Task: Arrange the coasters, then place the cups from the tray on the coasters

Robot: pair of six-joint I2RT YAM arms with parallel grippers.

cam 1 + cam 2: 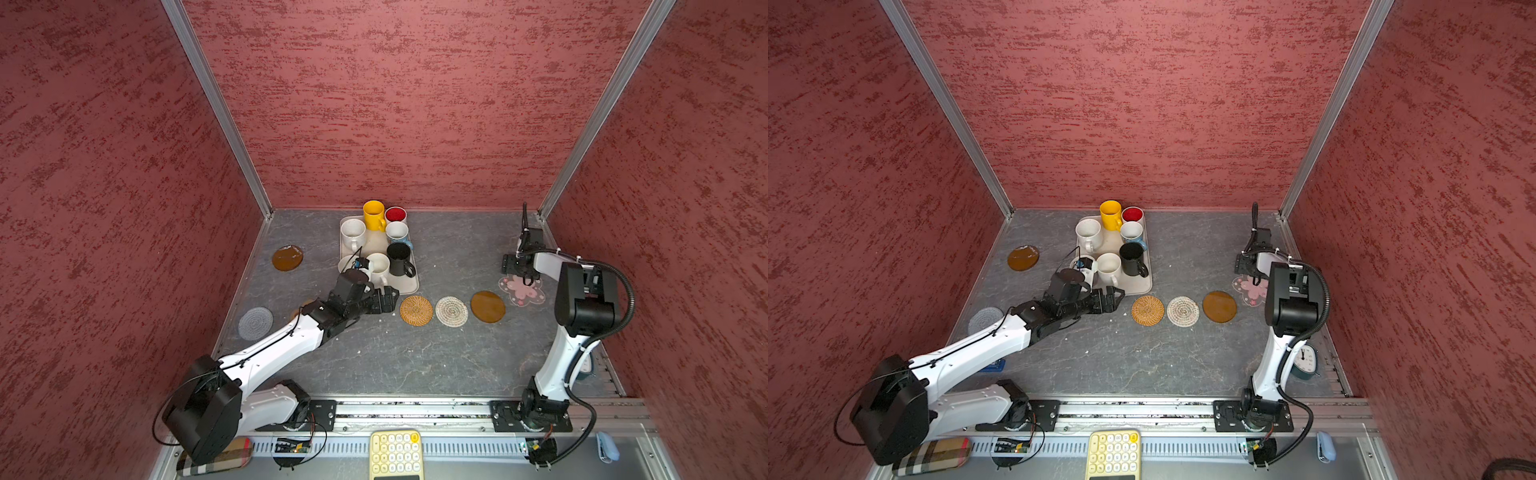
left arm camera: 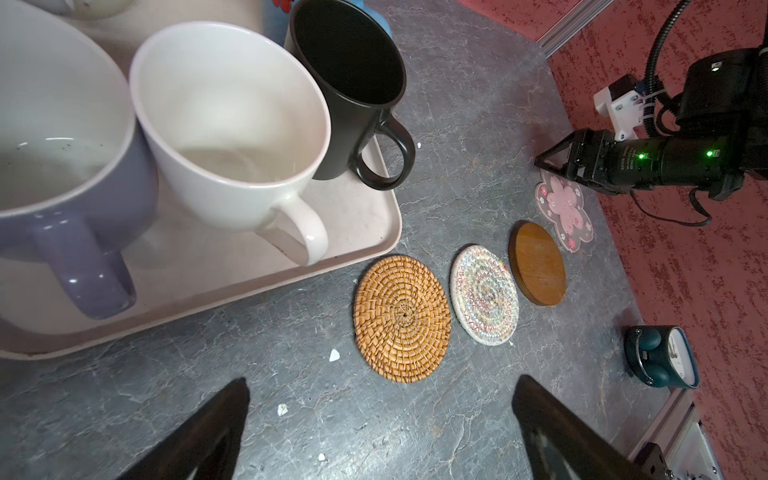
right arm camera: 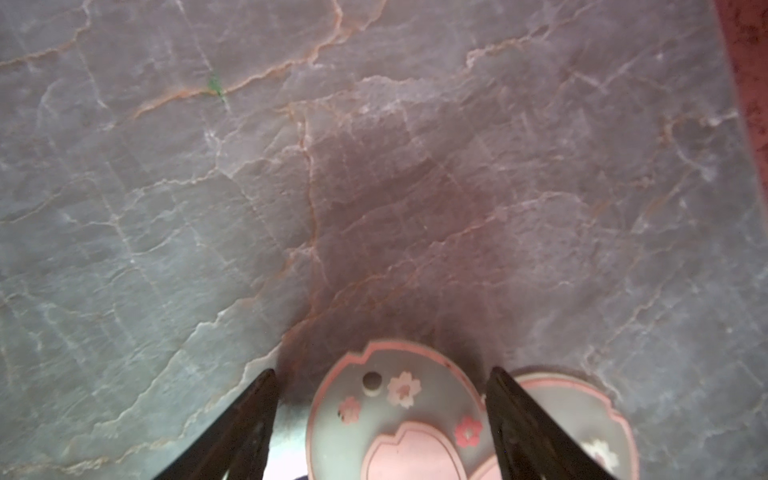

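Hovering beside the tray (image 2: 249,286), the left claw (image 2: 383,380) is gaping wide; the right claw (image 3: 381,371) is hanging, spread, over the pink flower coaster (image 3: 399,415).

The near middle of the table (image 1: 415,361) lies bare, as does the stretch right of the tray (image 1: 411,287). The tray is crowded: the black cup (image 1: 399,258) stands just beside a white cup (image 1: 379,267). The left arm (image 1: 282,340) slants across the near left.
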